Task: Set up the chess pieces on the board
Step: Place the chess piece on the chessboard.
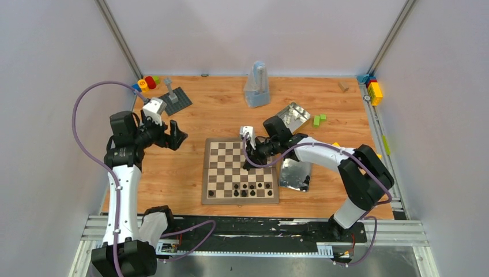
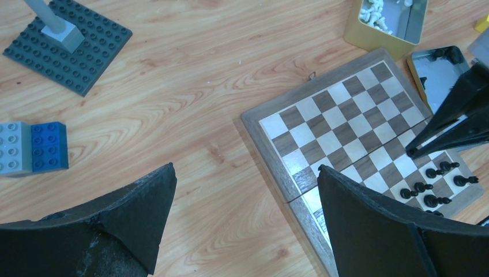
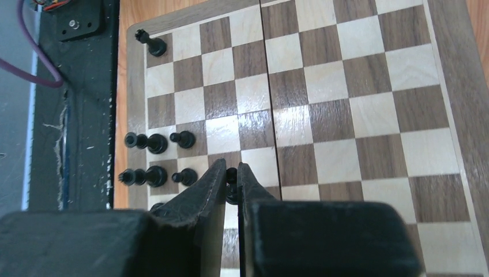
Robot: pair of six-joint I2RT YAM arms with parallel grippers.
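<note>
The board (image 1: 239, 200) lies flat on the wooden desk (image 1: 167, 184), toward the middle of its near edge. The right tool (image 3: 232, 171) hangs low over the middle of the board. Its fingers are pressed almost together, pinching a small black piece (image 3: 232, 187) that shows only as a dark sliver in the narrow gap.

Other black chess pieces (image 3: 154, 143) stand in the two board rows closest to the desk's near edge. Most form a cluster just beside the right tool's tips, and a lone black piece (image 3: 151, 44) stands at the board's near left corner.

The left tool (image 2: 245, 173) is spread wide and hovers above the wood off the board's left side, toward the desk's left edge.

White chess pieces (image 2: 375, 14) lie heaped in an open metal tin (image 2: 369, 37) just beyond the board's far right corner. A second shiny tin (image 1: 296, 175) lies flat just beside the board's right side.

Toward the desk's far left corner sits a dark grey studded plate (image 2: 86, 57) with a grey post (image 2: 52, 23) standing on it. A blue and grey block (image 2: 32, 147) lies apart from the plate on the wood. A translucent container (image 1: 256, 86) stands at the middle of the far edge, and two green blocks (image 1: 319, 119) lie near the open tin, toward the right edge.
</note>
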